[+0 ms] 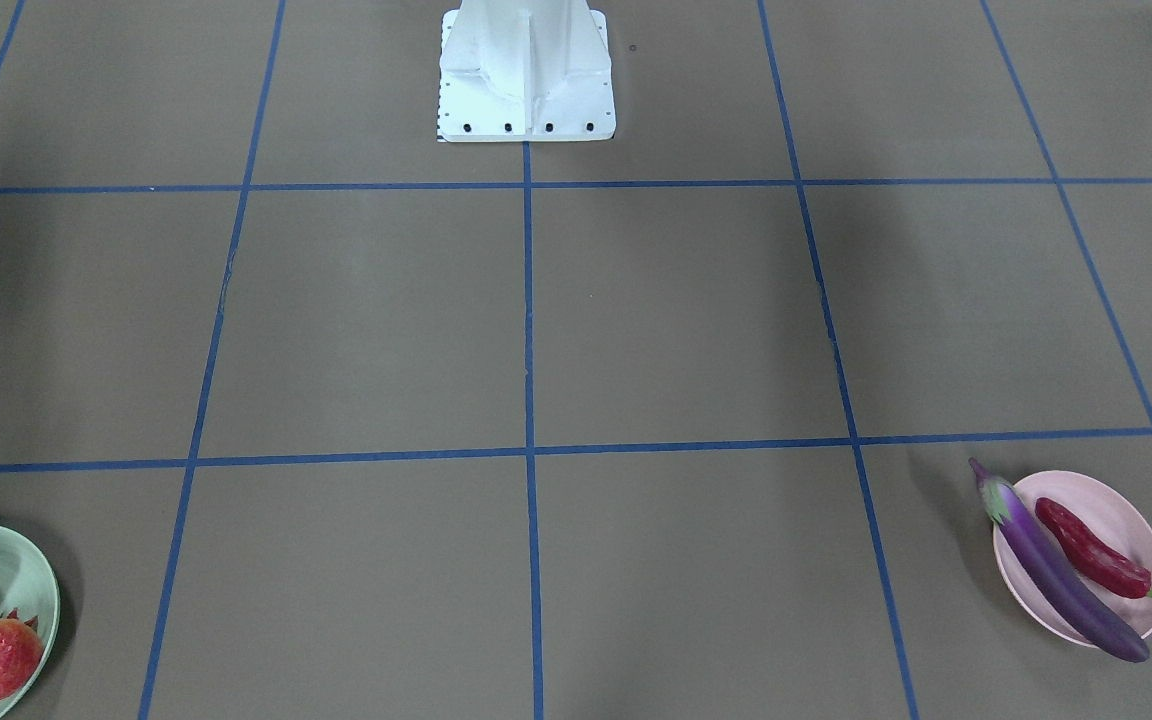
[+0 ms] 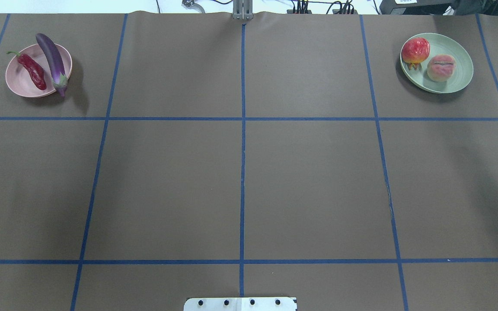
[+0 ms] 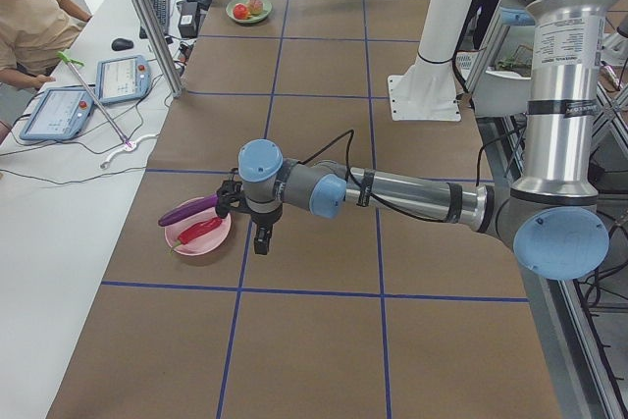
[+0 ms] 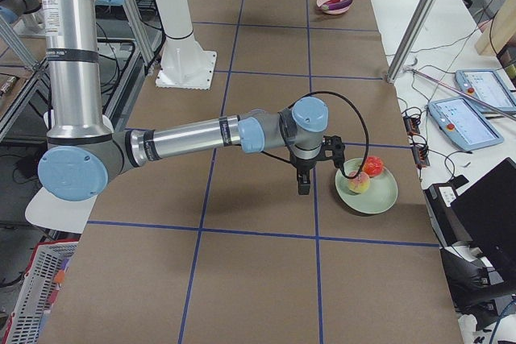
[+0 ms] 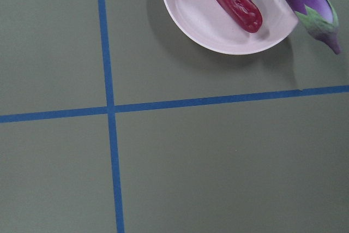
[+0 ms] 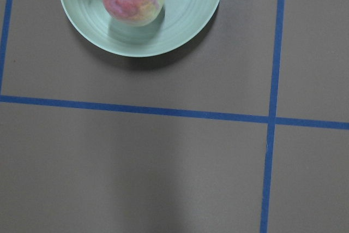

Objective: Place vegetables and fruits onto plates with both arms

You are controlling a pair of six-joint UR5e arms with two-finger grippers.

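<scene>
The pink plate (image 2: pixel 20 83) sits at the far left and holds the purple eggplant (image 2: pixel 53 58) and the red chili pepper (image 2: pixel 33 71). The eggplant's cap overhangs the rim (image 5: pixel 322 20). The mint green plate (image 2: pixel 458 65) sits at the far right and holds the peach (image 2: pixel 441 68) and the bumpy red-orange fruit (image 2: pixel 415 49). My left gripper (image 3: pixel 259 235) hangs over the table just beside the pink plate (image 3: pixel 201 242). My right gripper (image 4: pixel 304 183) hangs just beside the green plate (image 4: pixel 379 195). Both hold nothing that I can see. Both are open.
The white pedestal base (image 1: pixel 526 80) stands at the table's near-robot middle. Blue tape lines divide the brown table (image 2: pixel 240 181) into squares. An operator sits at a side bench with tablets (image 3: pixel 123 76). A metal post (image 4: pixel 411 30) stands by the table edge.
</scene>
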